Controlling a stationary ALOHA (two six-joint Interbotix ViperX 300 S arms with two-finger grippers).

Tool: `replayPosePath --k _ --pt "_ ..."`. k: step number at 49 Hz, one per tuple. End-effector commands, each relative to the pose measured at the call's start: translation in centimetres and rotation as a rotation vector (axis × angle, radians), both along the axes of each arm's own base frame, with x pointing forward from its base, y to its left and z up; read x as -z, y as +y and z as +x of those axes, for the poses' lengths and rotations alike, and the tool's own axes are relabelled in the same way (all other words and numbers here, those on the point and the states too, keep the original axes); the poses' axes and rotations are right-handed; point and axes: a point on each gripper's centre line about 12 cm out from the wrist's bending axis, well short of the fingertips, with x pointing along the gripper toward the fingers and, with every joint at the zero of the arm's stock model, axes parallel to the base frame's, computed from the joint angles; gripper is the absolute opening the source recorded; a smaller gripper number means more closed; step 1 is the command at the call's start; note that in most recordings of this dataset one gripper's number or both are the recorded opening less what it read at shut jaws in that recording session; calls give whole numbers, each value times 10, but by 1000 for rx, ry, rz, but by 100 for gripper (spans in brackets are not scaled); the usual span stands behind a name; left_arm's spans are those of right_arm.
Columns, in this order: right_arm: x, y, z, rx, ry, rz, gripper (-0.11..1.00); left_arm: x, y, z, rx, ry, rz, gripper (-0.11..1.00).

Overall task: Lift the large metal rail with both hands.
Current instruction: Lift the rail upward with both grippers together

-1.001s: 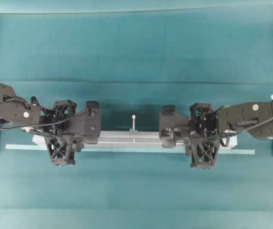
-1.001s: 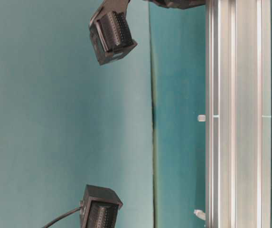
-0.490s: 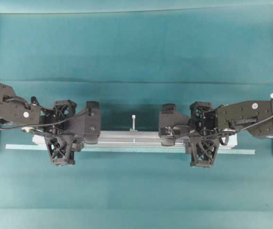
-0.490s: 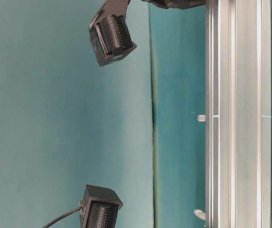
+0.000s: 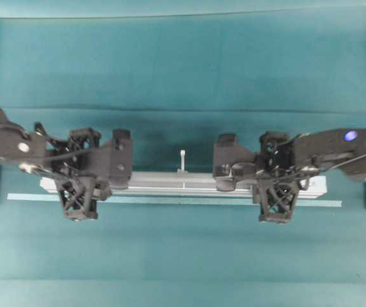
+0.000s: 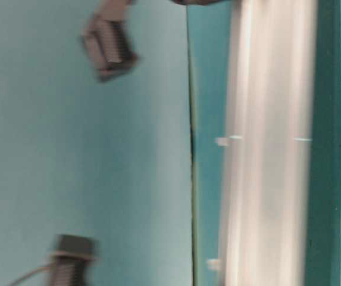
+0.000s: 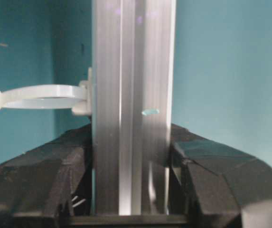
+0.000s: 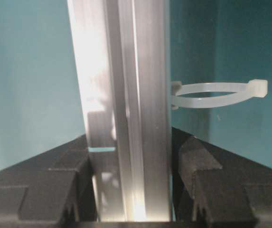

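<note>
We can read no text, label, brand, number or sign in any of the views. The large metal rail point(image 5: 183, 183) shows only bare grooved silver faces, and the black bodies of the left gripper point(image 5: 77, 181) and right gripper point(image 5: 275, 183) carry no lettering we can make out. The table-level view is too blurred for us to read anything there.

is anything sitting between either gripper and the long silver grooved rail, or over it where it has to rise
Nothing visible. The left gripper and the right gripper each have both black fingers pressed against the sides of the long silver grooved aluminium rail, and the overhead view shows nothing above it.
</note>
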Motion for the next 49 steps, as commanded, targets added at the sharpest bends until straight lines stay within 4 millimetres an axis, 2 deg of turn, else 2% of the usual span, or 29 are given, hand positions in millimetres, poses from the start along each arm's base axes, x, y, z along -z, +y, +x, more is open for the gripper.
replayPosePath --k 1,6,19,24,35,49 --pt "-24 1 4 20 -36 9 40 -34 -1 2 6 -61 3 36" --pt "-49 1 5 38 -54 16 40 -58 0 -5 3 -71 3 36" --pt "-112 2 6 58 -70 26 40 -105 1 -19 -1 -94 6 36" --pt "-135 2 8 55 -59 27 40 -120 2 -20 -2 -104 6 36" --pt "-174 2 16 50 -63 32 40 -160 3 -16 -6 -118 8 36" --pt "-227 5 17 55 -5 35 40 -220 3 -14 -9 -164 7 36"
